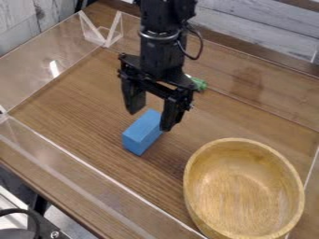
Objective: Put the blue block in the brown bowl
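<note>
A bright-blue block lies flat on the wooden table, near the middle of the view. My gripper hangs pointing down just above the block's far end, fingers spread open with nothing between them; one finger stands left of the block's end and the other to its right. The block's far top edge is partly covered by the gripper. A wide light-brown wooden bowl sits empty at the lower right, clear of the block.
Clear acrylic walls fence the table on the left, back and front. A small clear stand sits at the back left. The table's front edge runs well below the block.
</note>
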Robot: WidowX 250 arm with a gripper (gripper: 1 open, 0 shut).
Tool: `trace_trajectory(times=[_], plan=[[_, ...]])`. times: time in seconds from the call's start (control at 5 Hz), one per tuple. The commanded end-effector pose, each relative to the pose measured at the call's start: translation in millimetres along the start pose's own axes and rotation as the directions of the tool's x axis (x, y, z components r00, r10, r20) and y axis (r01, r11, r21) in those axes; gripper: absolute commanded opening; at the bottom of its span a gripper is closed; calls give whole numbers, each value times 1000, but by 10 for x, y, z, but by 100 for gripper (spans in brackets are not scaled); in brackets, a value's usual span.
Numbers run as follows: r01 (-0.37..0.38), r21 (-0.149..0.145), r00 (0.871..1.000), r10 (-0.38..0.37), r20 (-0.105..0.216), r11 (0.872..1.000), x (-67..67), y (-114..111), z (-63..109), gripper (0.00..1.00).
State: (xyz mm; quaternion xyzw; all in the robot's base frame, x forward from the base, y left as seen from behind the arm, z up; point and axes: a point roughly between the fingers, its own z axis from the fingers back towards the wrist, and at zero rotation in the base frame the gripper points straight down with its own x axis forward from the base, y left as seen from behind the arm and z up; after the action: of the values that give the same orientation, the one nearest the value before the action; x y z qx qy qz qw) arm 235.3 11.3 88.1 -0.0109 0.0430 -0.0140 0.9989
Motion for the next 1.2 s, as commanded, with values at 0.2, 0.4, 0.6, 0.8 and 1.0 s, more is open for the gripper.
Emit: trace_trajectory(times=[0.2, 0.4, 0.6, 0.8, 1.0], plan=[[6, -4, 999, -6, 33, 1000, 16, 58, 22, 100], [11, -10, 1000, -11, 27, 1000, 8, 79, -17, 100], [15, -16, 1000, -15, 23, 1000, -1, 100, -53, 100], [21, -26, 999, -21, 26, 999, -6, 129, -82, 100], [27, -36, 999, -26, 30, 999, -9, 158, -114, 100]])
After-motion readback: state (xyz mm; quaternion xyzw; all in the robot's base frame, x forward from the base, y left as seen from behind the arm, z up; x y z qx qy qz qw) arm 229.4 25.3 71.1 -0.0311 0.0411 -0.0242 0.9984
